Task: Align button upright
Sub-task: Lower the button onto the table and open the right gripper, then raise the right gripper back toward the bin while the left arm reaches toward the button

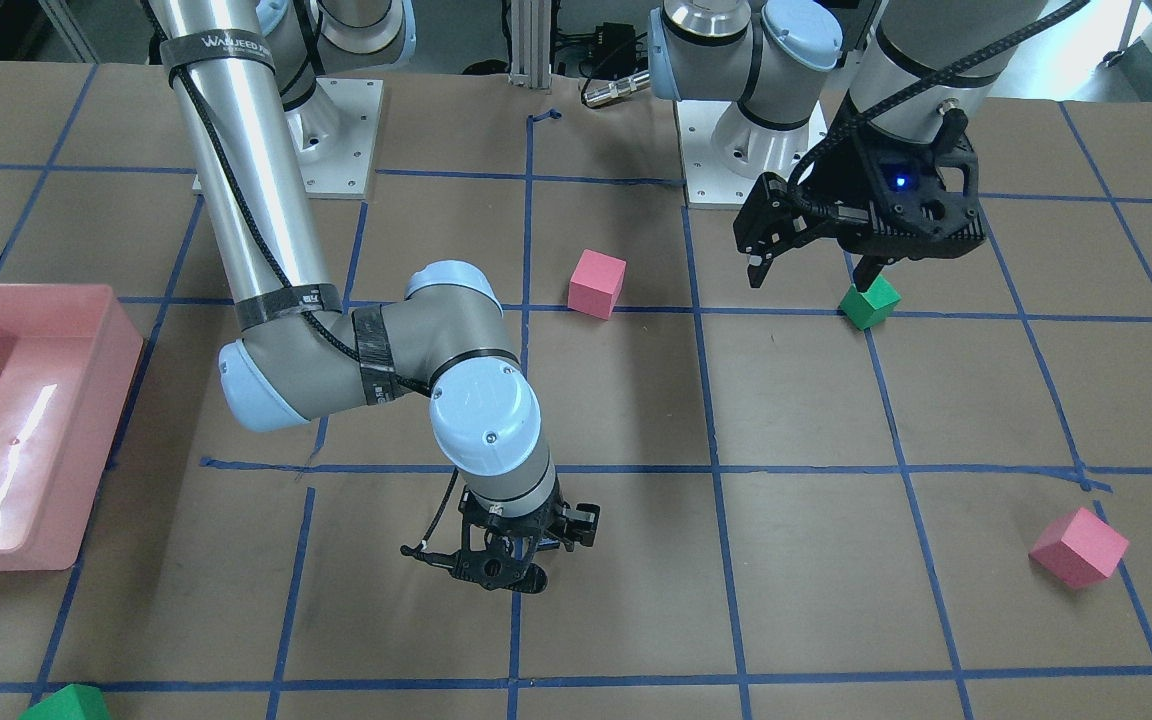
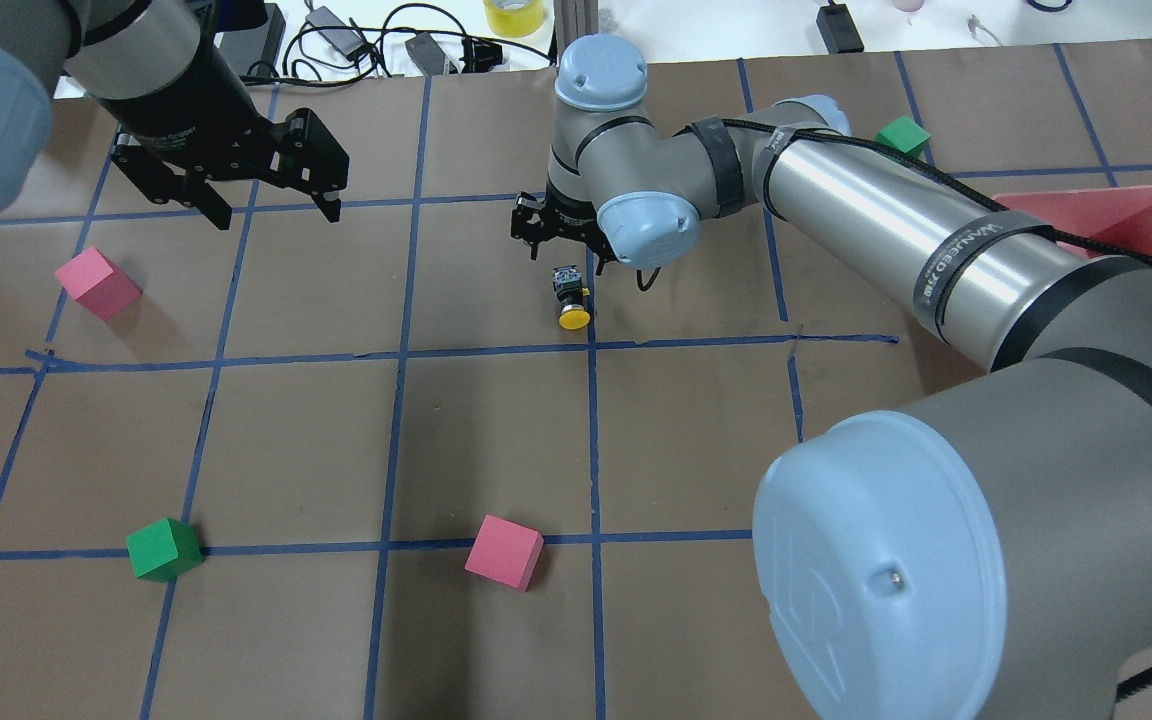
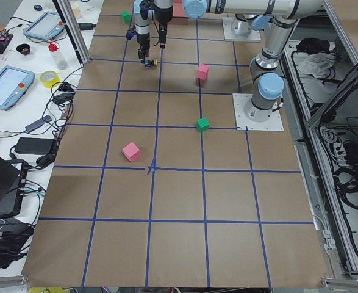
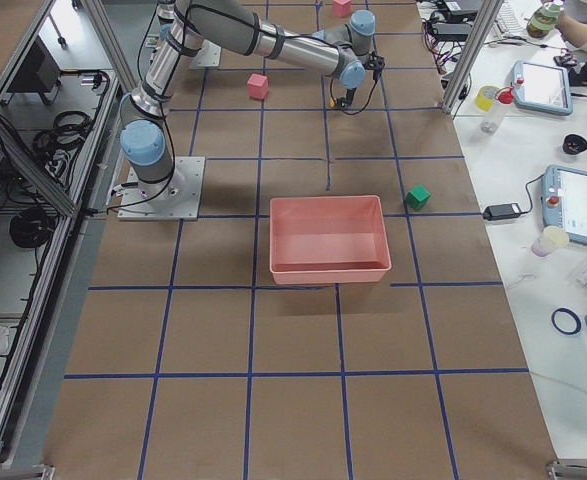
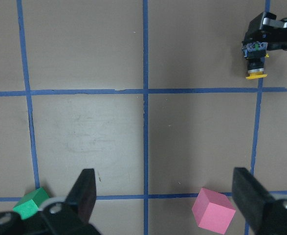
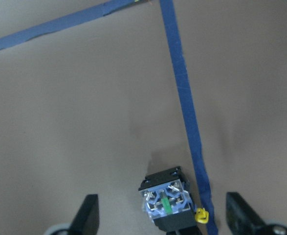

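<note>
The button [image 2: 570,298] is on the brown table near a blue tape line, with its yellow cap toward the robot and its contact block away. In the right wrist view [image 6: 166,201] its contact block faces the camera. I cannot tell whether it lies on its side or stands on its cap. My right gripper [image 2: 568,255] hangs just over it, open, with the fingers [image 6: 88,215] wide on either side and not touching. It hides the button in the front view [image 1: 519,568]. The button also shows in the left wrist view [image 5: 254,61]. My left gripper [image 2: 276,205] is open and empty, far to the left.
Pink cubes [image 2: 96,283] [image 2: 504,552] and green cubes [image 2: 164,548] [image 2: 903,135] lie scattered on the table. One green cube [image 1: 869,302] sits just below my left gripper. A pink bin [image 1: 86,440] stands on the table on my right.
</note>
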Action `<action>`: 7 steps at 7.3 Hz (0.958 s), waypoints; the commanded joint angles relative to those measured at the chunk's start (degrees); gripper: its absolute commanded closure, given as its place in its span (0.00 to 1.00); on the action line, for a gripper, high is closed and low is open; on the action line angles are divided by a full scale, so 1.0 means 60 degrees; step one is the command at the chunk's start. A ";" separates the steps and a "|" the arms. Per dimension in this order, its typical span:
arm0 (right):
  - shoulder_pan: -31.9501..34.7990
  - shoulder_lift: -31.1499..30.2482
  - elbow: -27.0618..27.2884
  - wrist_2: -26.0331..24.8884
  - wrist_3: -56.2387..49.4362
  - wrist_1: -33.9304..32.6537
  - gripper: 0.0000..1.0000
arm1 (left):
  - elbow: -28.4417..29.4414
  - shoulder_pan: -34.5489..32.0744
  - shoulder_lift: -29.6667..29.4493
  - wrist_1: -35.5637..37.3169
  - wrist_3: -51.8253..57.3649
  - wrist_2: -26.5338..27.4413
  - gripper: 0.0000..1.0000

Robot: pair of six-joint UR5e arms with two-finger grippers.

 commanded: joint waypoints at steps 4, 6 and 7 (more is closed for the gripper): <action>-0.1304 -0.2393 0.0716 -0.0069 -0.3798 0.1730 0.00 | -0.0654 -0.0472 -0.0277 0.1174 -0.0321 0.0033 0.00; -0.2374 -0.3594 0.1113 -0.0097 -0.4891 0.2988 0.00 | -0.2729 -0.1101 -0.0336 0.4988 -0.0542 0.0062 0.00; -0.3032 -0.4325 0.1099 -0.0098 -0.5130 0.4170 0.00 | -0.3697 -0.1438 -0.0467 0.6849 -0.1064 0.0018 0.00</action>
